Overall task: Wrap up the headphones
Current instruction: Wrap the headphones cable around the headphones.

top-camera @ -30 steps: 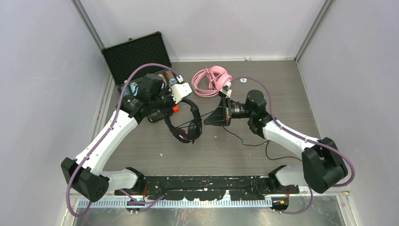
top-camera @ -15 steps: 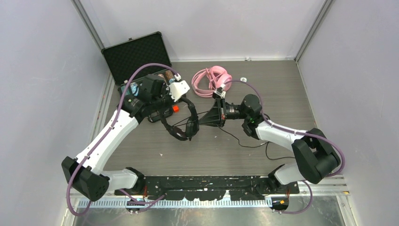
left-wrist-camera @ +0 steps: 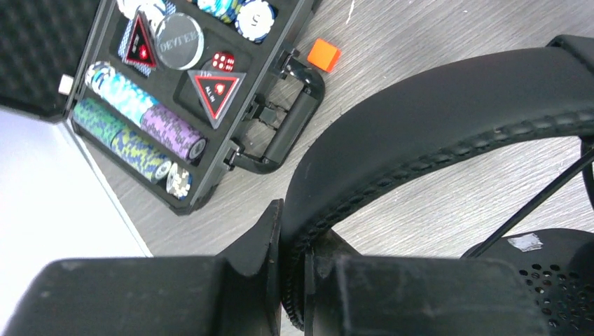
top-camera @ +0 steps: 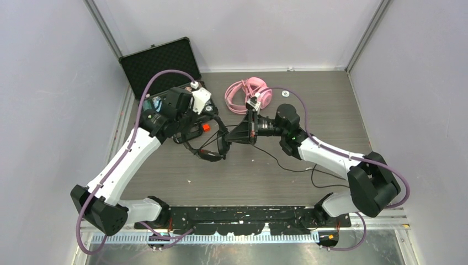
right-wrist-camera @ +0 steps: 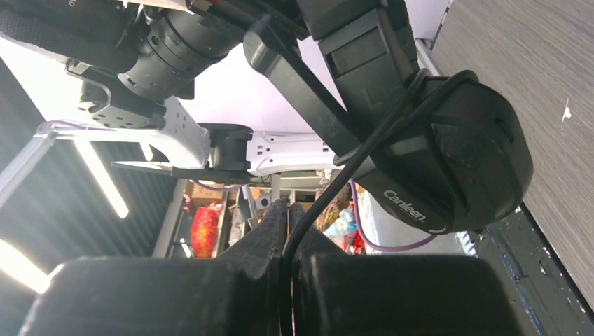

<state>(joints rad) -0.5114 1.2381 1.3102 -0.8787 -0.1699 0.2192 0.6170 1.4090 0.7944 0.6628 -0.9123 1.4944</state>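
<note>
Two grippers shared the small matte black over-ear headset (top-camera: 223,144) over the worktop's (top-camera: 248,179) left-centre: the left gripper (left-wrist-camera: 294,238) had its jaws clamped on the padded headband (left-wrist-camera: 448,119), and the right gripper (right-wrist-camera: 286,210) had its jaws pinched on the thin black cable (right-wrist-camera: 364,157) beside an earcup. The glossy pink headphones (top-camera: 248,95) lay near the far edge, right of an open black chip case (top-camera: 160,66) in the far left corner.

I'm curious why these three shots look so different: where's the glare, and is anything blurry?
Top view: soft, even light, everything sharp. Left wrist view: chip case and black headphones both crisp, evenly lit. Right wrist view: tilted upward, strip lights glare at left, leaving the earcup and cable dark.
</note>
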